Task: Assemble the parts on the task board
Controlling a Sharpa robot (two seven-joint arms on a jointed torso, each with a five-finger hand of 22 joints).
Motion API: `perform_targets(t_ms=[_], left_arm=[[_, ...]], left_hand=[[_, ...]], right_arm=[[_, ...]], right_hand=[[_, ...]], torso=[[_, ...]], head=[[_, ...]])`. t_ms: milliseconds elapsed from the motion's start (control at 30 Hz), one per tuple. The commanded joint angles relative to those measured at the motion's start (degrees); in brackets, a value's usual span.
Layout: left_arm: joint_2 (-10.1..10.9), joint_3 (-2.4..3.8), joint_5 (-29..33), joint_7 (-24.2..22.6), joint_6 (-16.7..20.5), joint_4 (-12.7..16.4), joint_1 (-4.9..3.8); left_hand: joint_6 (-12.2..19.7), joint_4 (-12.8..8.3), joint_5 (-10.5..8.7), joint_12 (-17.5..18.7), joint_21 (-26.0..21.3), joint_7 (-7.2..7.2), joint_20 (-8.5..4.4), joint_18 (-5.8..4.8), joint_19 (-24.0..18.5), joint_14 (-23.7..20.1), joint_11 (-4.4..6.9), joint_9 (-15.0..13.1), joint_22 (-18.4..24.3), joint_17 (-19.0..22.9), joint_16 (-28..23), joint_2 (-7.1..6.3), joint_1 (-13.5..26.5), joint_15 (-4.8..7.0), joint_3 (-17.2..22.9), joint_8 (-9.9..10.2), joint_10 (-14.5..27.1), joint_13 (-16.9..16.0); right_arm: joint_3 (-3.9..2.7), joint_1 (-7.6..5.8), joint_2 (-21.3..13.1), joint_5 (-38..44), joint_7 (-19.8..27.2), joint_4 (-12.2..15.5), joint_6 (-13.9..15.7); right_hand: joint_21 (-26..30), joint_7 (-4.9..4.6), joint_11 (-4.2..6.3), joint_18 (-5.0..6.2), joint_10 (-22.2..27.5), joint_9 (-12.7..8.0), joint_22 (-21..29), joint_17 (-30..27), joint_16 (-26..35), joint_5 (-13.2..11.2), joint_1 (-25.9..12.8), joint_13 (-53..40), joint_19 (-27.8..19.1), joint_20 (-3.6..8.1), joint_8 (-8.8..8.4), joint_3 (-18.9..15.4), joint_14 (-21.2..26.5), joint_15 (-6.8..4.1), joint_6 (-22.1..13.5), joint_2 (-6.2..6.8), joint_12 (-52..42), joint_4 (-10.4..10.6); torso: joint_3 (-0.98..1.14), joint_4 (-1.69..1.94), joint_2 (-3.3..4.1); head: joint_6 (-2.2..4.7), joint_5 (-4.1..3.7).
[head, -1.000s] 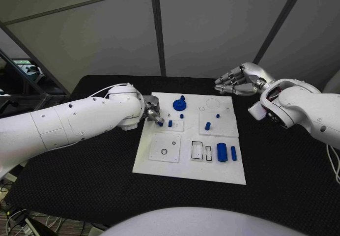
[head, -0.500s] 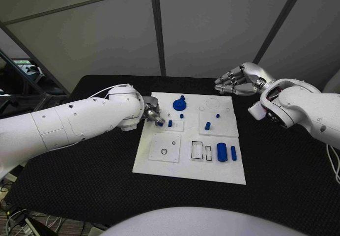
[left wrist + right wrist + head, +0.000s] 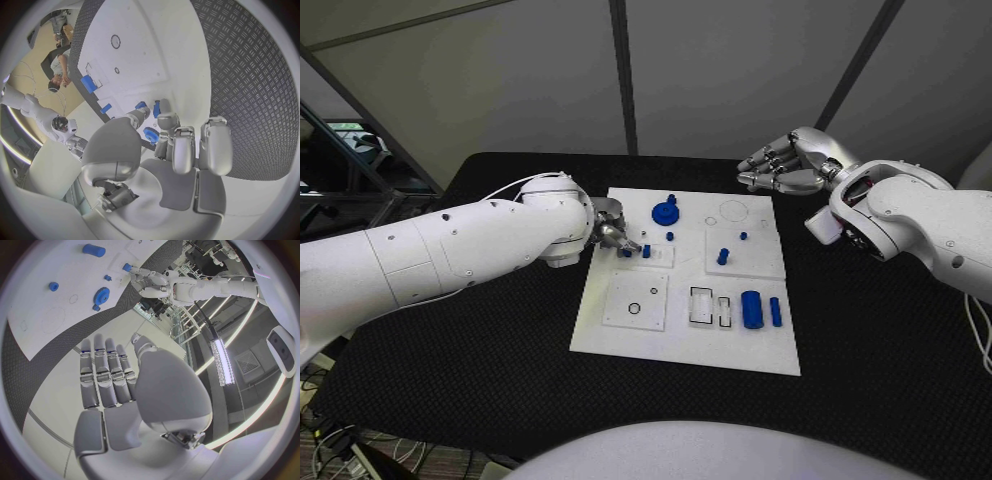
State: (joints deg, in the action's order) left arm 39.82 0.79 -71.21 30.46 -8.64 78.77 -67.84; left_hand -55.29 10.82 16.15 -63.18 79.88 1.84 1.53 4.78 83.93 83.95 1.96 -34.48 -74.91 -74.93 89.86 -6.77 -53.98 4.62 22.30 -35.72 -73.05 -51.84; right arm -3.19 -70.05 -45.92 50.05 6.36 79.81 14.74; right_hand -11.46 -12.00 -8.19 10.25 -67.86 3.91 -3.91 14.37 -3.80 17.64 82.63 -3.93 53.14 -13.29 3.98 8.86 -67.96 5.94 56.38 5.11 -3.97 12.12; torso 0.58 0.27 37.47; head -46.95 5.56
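Observation:
The white task board lies in the middle of the black table. My left hand hovers at the board's left edge. Its thumb and a finger are just above a small blue peg that stands on a raised square plate, with a second small peg right beside it. The blue gear sits just beyond the hand. My right hand hovers behind the board's far right corner with its fingers side by side and nothing in them.
A thick blue cylinder and a slim blue bar lie at the board's right, beside two outlined slots. Two more blue pegs stand on the right plate. A dark frame stands beyond the table's left side.

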Motion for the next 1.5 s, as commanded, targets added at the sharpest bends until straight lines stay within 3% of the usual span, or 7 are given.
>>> perform_targets(t_ms=[33, 467, 767, 900, 1067, 1133, 1500], left_arm=[[-0.1, 0.01, 0.2, 0.0, 1.2, -0.2, -0.05], [0.4, 0.18, 1.1, -0.2, 5.4, 0.2, -0.03], [1.4, 1.89, 4.7, -0.9, 11.3, 0.9, -0.03], [1.6, 2.34, 5.9, -2.6, 14.1, 0.9, -0.06], [1.1, 2.56, 6.6, -7.8, 16.9, 0.6, -0.11], [0.5, 2.58, 6.7, -10.0, 17.6, 0.4, -0.12], [-1.2, 2.41, 4.4, -12.6, 17.6, -1.3, -0.14]], left_hand=[[-0.4, 0.7, -0.19, -0.3, 0.3, 0.08, -0.36, -2.34, 2.5, 6.1, -0.01, 0.1, -6.3, -15.1, 0.1, 0.25, 0.7, 0.51, -1.7, 0.4, -0.3, -0.1], [-0.3, 4.0, -0.1, 0.3, -0.1, 0.03, -0.46, -2.28, 2.4, 6.1, 0.01, 0.2, -6.2, -15.1, 0.1, 0.88, 0.6, 0.56, -8.6, 0.6, 0.3, 0.7], [1.3, 5.7, 0.04, 2.8, -3.2, 0.64, -0.17, -1.61, 1.3, 5.6, -0.51, 0.3, -3.8, -13.7, -1.1, 1.94, -0.5, 0.19, -12.1, 1.1, 2.8, 3.9], [4.6, 5.5, 0.16, 7.1, -9.3, 2.05, 0.55, -0.38, -1.0, 4.3, -1.72, 1.2, 1.1, -10.3, -4.4, 2.07, -2.9, -0.77, -14.0, 2.9, 7.4, 9.2], [9.1, 5.1, 0.28, 12.0, -28.6, 4.69, 2.52, 3.01, -9.3, -2.0, -4.23, 3.4, 16.0, 2.2, -17.6, 2.27, -9.1, -2.91, -15.7, 5.6, 15.2, 14.4], [10.5, 4.1, 0.27, 14.0, -43.9, 5.54, 3.42, 5.42, -16.4, -8.3, -5.17, 4.5, 27.6, 11.7, -28.4, 2.15, -13.0, -3.79, -15.8, 6.5, 18.8, 15.7], [9.5, 3.6, 0.21, 15.7, -49.0, 6.48, 4.41, 5.74, -15.2, -10.5, -5.95, 9.0, 32.0, 17.4, -33.2, 2.52, -22.4, -4.68, -15.6, 7.8, 20.3, 19.6]], right_arm=[[-0.04, -0.1, 0.0, 0.1, 0.2, 0.1, -0.2], [-0.04, -0.1, 0.0, 0.1, 0.2, 0.0, -0.2], [-0.04, -0.1, -0.2, 0.1, 0.3, 0.0, -0.2], [-0.04, -0.1, -0.2, 0.1, 0.3, 0.0, -0.2], [-0.04, -0.1, -0.1, 0.1, 0.3, -0.1, -0.2], [-0.04, -0.1, -0.1, 0.1, 0.3, -0.1, -0.1], [-0.04, -0.1, -0.2, 0.1, 0.2, 0.0, -0.2]], right_hand=[[0.3, -0.11, -0.07, 0.35, 0.3, 0.0, 0.1, -0.1, 0.1, 0.3, -0.2, 0.1, 0.3, -0.21, -0.04, 0.0, 0.2, 0.02, -0.2, -0.31, 0.0, -0.3], [0.3, -0.11, -0.07, 0.35, 0.3, 0.0, 0.1, -0.1, 0.1, 0.3, -0.2, 0.1, 0.3, -0.21, -0.04, 0.0, 0.2, 0.02, -0.2, -0.31, 0.0, -0.3], [0.5, -0.16, -0.12, 0.34, 0.4, 0.0, 0.1, -0.1, 0.2, 0.3, -0.3, 0.1, 0.3, -0.23, -0.07, 0.0, 0.3, 0.07, -0.3, -0.27, 0.0, -0.3], [0.5, -0.16, -0.12, 0.34, 0.4, 0.0, 0.1, -0.1, 0.2, 0.3, -0.3, 0.1, 0.3, -0.23, -0.07, 0.0, 0.3, 0.07, -0.3, -0.27, 0.0, -0.3], [0.5, -0.16, -0.12, 0.34, 0.4, 0.0, 0.1, -0.1, 0.2, 0.3, -0.3, 0.1, 0.3, -0.23, -0.07, 0.0, 0.3, 0.07, -0.3, -0.27, 0.0, -0.3], [0.5, -0.16, -0.12, 0.34, 0.4, 0.0, 0.1, -0.1, 0.2, 0.3, -0.3, 0.1, 0.3, -0.23, -0.07, 0.0, 0.3, 0.07, -0.3, -0.27, 0.0, -0.3], [0.5, -0.19, -0.16, 0.33, 0.5, 0.0, 0.1, -0.2, 0.2, 0.4, -0.3, 0.1, 0.3, -0.25, -0.08, 0.0, 0.4, 0.1, -0.4, -0.26, 0.0, -0.3]], torso=[[-0.02, 0.0, 0.02], [-0.08, 0.0, 0.04], [-0.02, 0.0, 0.01], [0.0, 0.0, 0.03], [-0.01, 0.01, 0.04], [0.01, 0.02, 0.04], [-0.02, 0.13, 0.0]], head=[[0.1, -0.01], [0.26, -0.15], [0.35, -0.28], [0.47, -0.36], [0.58, -0.52], [0.7, -0.58], [0.98, -0.88]])
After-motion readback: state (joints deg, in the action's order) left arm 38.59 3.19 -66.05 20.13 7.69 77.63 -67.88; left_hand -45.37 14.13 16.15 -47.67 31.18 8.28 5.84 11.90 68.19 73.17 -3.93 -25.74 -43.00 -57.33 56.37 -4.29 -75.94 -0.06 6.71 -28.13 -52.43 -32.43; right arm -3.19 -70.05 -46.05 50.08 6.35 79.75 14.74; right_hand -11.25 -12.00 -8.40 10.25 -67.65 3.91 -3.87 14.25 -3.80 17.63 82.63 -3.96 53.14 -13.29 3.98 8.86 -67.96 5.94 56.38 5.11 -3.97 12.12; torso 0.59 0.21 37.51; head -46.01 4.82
